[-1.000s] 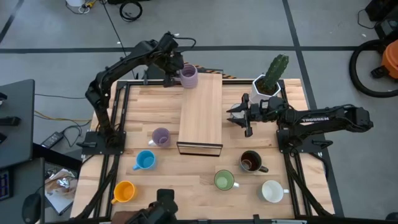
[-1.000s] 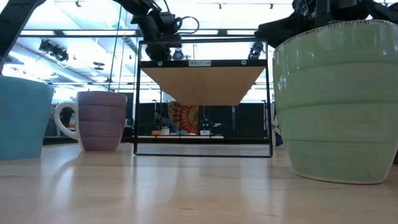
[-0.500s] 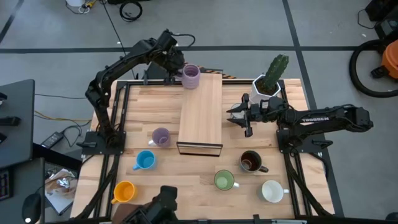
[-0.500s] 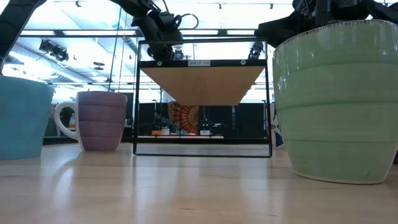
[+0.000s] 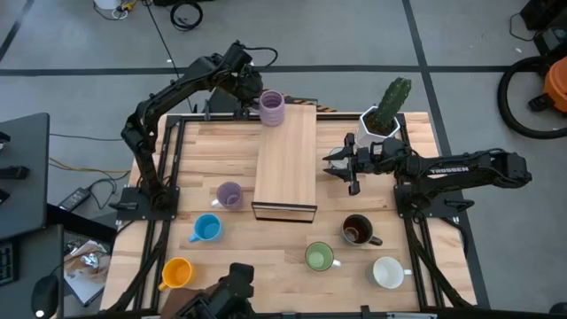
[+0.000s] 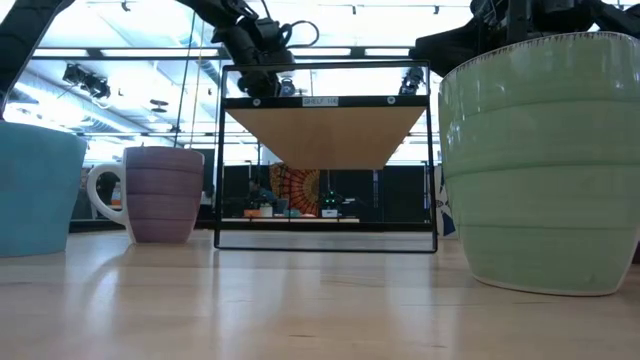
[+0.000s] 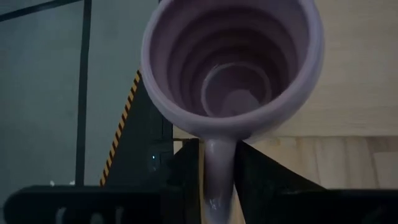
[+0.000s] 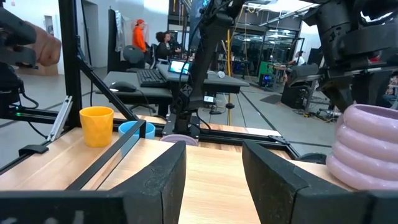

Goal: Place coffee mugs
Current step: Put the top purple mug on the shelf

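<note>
My left gripper (image 5: 251, 105) is part open around the handle of a lilac mug (image 5: 271, 108) at the far left corner of the wooden shelf top (image 5: 286, 164). In the left wrist view the mug (image 7: 233, 62) shows its open mouth. My right gripper (image 5: 341, 168) is open and hovers by the shelf's right side, holding nothing. On the table stand a second lilac mug (image 5: 229, 194), a blue (image 5: 205, 229), an orange (image 5: 176, 273), a green (image 5: 319, 257), a dark brown (image 5: 358, 230) and a white mug (image 5: 388, 272). A second white mug is partly in view beneath my right gripper. My left gripper has the lilac mug's handle (image 7: 217, 165) between its two fingers (image 7: 183, 177), one on each side. The fingers come from the table's left and slant downward. The mug stays upright over the shelf's far left corner; whether its base rests on the board, I cannot tell.
A white faceted planter with a cactus (image 5: 381, 120) stands just beyond my right gripper. The black-framed shelf (image 6: 325, 170) takes up the table's middle. Bare table lies on both sides of it, at the far left and near right.
My left gripper has carried the lilac mug a little toward the table's right, onto the shelf's far left corner, and has begun to open around its handle.
</note>
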Controlling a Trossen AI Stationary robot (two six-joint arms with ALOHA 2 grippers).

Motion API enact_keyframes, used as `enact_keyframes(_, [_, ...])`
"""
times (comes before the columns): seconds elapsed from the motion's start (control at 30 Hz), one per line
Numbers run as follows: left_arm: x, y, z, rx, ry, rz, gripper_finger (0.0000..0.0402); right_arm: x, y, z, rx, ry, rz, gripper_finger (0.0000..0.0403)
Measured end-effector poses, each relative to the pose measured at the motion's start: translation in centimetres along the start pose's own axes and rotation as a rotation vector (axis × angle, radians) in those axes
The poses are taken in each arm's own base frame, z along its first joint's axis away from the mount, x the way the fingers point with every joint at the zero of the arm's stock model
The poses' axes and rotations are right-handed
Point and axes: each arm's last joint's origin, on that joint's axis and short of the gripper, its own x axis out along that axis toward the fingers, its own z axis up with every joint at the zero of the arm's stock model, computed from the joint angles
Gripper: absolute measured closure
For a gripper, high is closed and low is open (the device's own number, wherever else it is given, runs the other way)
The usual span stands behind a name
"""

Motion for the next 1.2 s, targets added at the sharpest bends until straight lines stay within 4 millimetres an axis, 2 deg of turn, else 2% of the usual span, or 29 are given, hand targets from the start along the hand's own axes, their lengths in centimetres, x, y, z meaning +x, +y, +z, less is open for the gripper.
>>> enact_keyframes(0.77, [-0.01,0.31,0.25,-0.071,-0.017,0.042,0.0295,0.00,0.01,-0.14,0.005,0.016,-0.002,0.0239])
enact_keyframes(0.87, [0.00,0.21,0.24,-0.075,-0.012,0.034,0.0279,0.00,0.00,-0.20,0.006,0.022,-0.005,0.0239])
enact_keyframes(1.07, [-0.12,0.05,0.32,-0.071,-0.005,0.037,0.0221,0.00,0.00,-0.20,0.006,0.022,-0.007,0.0239])
enact_keyframes(1.2, [-0.73,-0.18,0.54,-0.073,-0.003,0.055,0.0202,0.00,0.00,-0.20,0.006,0.021,-0.006,0.0239])
